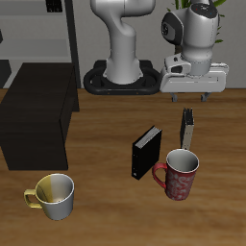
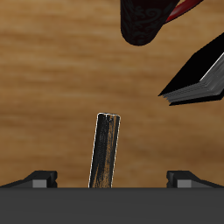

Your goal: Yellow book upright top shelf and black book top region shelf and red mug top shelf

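Note:
The yellow book (image 1: 187,128) stands upright on the table, thin, with its pale edge towards the camera. My gripper (image 1: 190,97) hovers just above it, open and empty. In the wrist view the book's top edge (image 2: 106,150) lies between the two spread fingertips (image 2: 39,178), and the gripper (image 2: 111,179) is not touching it. The black book (image 1: 146,154) stands upright nearer the table's front edge; it also shows in the wrist view (image 2: 199,74). The red mug (image 1: 179,175) stands beside it, and part of it shows in the wrist view (image 2: 144,19). The black shelf (image 1: 38,115) stands far across the table.
A yellow mug (image 1: 55,195) stands near the table's front edge, in front of the shelf. The robot's base (image 1: 120,77) is at the table's back. A plant shows behind the arm.

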